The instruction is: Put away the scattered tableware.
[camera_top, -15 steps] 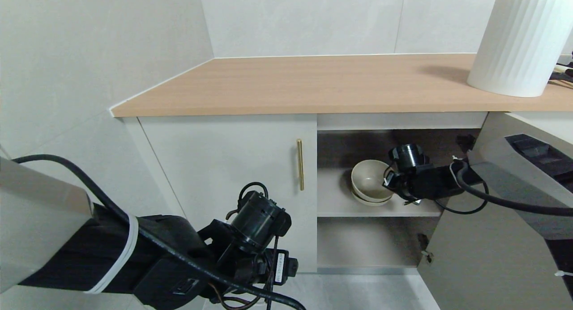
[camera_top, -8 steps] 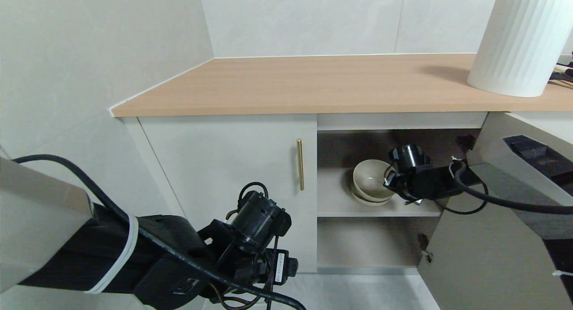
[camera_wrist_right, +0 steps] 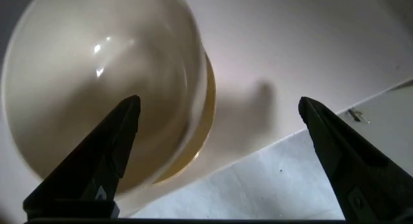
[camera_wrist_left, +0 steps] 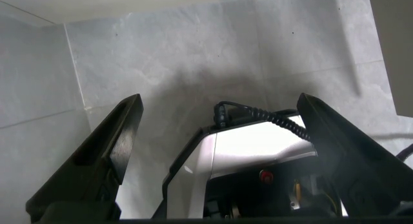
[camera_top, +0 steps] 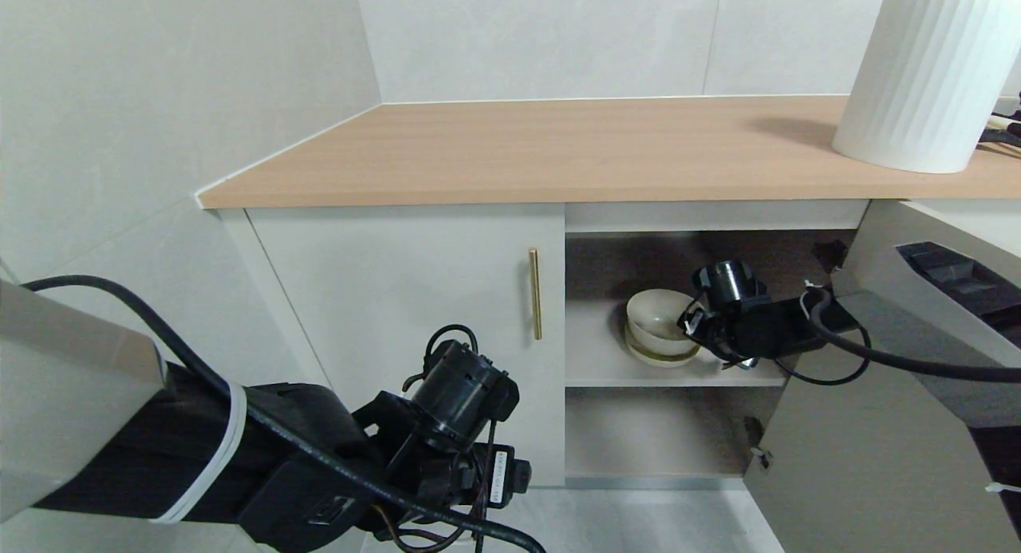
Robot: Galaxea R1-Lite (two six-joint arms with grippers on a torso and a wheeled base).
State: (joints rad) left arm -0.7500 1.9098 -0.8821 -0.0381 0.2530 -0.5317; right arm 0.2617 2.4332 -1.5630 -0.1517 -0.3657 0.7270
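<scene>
A cream bowl (camera_top: 658, 321) (camera_wrist_right: 97, 88) rests level on a shallower yellow-rimmed dish (camera_top: 659, 357) (camera_wrist_right: 205, 114) on the upper shelf (camera_top: 598, 365) of the open cabinet. My right gripper (camera_top: 691, 323) (camera_wrist_right: 218, 104) is inside the cabinet just right of the bowl, open, its fingers spread wide and holding nothing. My left gripper (camera_wrist_left: 219, 101) hangs low in front of the closed left door, open and empty, with grey floor tiles beneath it.
The cabinet's right door (camera_top: 837, 457) stands open toward me. The left door with a gold handle (camera_top: 534, 294) is closed. The lower shelf (camera_top: 654, 433) is bare. A white ribbed container (camera_top: 925, 74) stands on the wooden countertop (camera_top: 558, 150) at the right.
The bowl was tilted up at my right gripper; now it lies level on the dish. The left arm has not moved.
</scene>
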